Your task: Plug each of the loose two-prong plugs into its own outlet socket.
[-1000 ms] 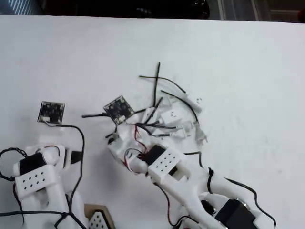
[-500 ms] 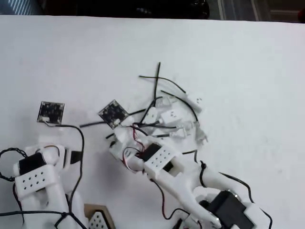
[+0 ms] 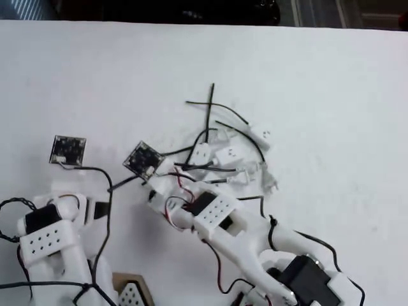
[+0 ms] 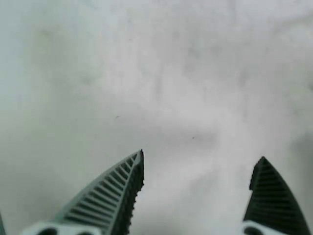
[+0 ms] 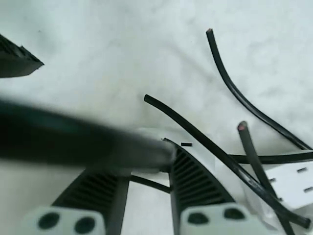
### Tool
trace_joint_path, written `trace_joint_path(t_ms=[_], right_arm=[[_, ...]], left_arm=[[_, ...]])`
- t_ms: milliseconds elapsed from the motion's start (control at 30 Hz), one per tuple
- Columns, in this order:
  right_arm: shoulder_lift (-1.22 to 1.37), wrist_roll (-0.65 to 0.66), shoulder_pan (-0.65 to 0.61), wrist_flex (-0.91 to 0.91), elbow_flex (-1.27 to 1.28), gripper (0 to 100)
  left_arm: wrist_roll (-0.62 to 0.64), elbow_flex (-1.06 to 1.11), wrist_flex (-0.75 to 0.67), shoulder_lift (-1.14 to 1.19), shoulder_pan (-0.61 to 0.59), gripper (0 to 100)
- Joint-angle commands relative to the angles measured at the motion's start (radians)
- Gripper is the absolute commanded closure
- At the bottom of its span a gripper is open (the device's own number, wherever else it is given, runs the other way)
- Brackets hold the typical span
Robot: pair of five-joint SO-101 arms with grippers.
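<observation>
Plugs lie tangled among white sockets at center; the right end effector clamps one black cord (blurred up close), the left end effector hangs spread apart above bare surface.

Bright, diffuse overhead light. White table nearly washed out; cables cast only faint, short shadows. Dark band along the upper frame edge. Left gripper, fingers spread, dim against pale, mottled ground.
</observation>
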Motion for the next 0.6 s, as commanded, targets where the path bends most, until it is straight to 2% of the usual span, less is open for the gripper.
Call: trace_joint_path(t_ms=[0, 367, 567], right_arm=[[0.005, 0.011, -0.002, 0.027, -0.015, 98.1], [0.001, 0.017, -0.015, 0.114, -0.025, 97.4], [-0.140, 0.009, -0.019, 0.242, -0.071, 79.5]], left_arm=[[0.009, -0.003, -0.014, -0.024, -0.002, 66], [0.009, -0.002, -0.014, -0.021, 0.001, 66], [0.005, 0.021, -0.015, -0.025, 0.062, 66]])
